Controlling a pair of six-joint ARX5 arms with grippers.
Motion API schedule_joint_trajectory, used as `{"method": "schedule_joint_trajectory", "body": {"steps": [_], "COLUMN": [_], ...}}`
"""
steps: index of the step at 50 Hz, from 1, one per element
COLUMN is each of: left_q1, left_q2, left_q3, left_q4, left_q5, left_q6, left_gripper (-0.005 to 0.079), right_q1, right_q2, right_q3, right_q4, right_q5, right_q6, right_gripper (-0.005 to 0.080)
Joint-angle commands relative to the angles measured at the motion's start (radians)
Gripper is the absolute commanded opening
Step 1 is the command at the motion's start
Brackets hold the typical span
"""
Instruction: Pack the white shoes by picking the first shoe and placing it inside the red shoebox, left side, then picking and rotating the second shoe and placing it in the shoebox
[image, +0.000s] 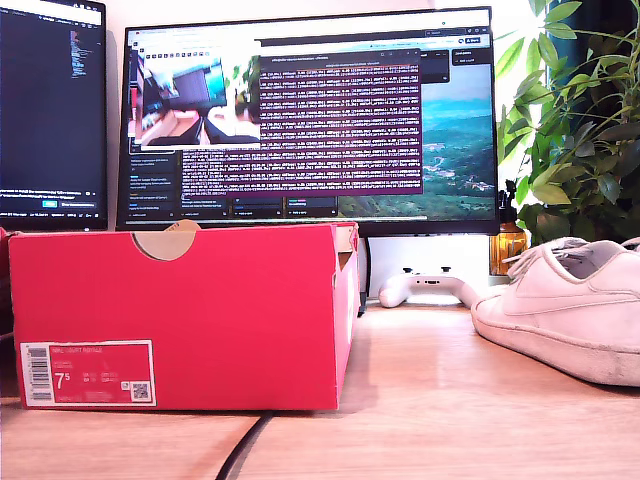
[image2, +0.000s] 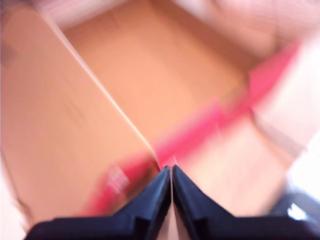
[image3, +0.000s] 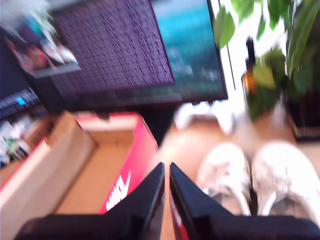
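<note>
My first gripper (image2: 171, 172) and my second gripper (image3: 166, 172) are hovering over the red shoebox (image: 180, 310), jaws seemingly pressed together, holding nothing; the white shoes (image3: 260, 175) are sitting lower right in the second wrist view.

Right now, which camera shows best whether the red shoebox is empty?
The first wrist view: it looks down into the red shoebox, showing bare brown floor. The second wrist view shows part of the inside; the exterior view only its outer wall.

Wooden desk (image: 440, 400) carried two lit monitors (image: 310, 120) against a pale wall (image: 300, 8); a leafy plant (image: 575, 120) stood at the exterior view's right, brightly backlit.
</note>
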Motion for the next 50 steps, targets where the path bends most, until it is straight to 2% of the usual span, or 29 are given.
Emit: {"method": "schedule_joint_trajectory", "body": {"steps": [1,6,13,26,34,41,50], "left_q1": [-0.05,-0.133,-0.221,-0.277,-0.303,-0.32,-0.33], "left_q2": [0.026,0.077,0.128,0.301,0.383,0.422,0.448], "left_q3": [-0.008,-0.008,-0.008,-0.009,-0.009,-0.009,-0.009], "left_q4": [-0.026,-0.053,0.005,0.087,0.177,0.238,0.28], "left_q5": [-0.064,-0.169,-0.276,-0.405,-0.46,-0.462,-0.462], "left_q6": [0.019,0.019,0.018,0.006,0.007,0.007,0.007], "left_gripper": [-0.0018,-0.0018,-0.0018,-0.0018,-0.0018,-0.0018,-0.0018], "right_q1": [0.008,0.008,0.01,0.032,0.067,0.11,0.158], "right_q2": [0.048,0.118,0.192,0.304,0.357,0.411,0.522], "right_q3": [0.027,0.063,0.074,0.083,0.15,0.22,0.254], "right_q4": [-0.038,-0.085,-0.099,-0.203,-0.304,-0.376,-0.449], "right_q5": [-0.003,-0.002,-0.006,-0.009,-0.005,0.003,0.008], "right_q6": [-0.009,-0.04,-0.054,-0.053,-0.06,-0.064,-0.064], "right_gripper": [-0.0011,-0.0011,-0.0011,-0.0011,-0.001,0.0008,0.0137]}}
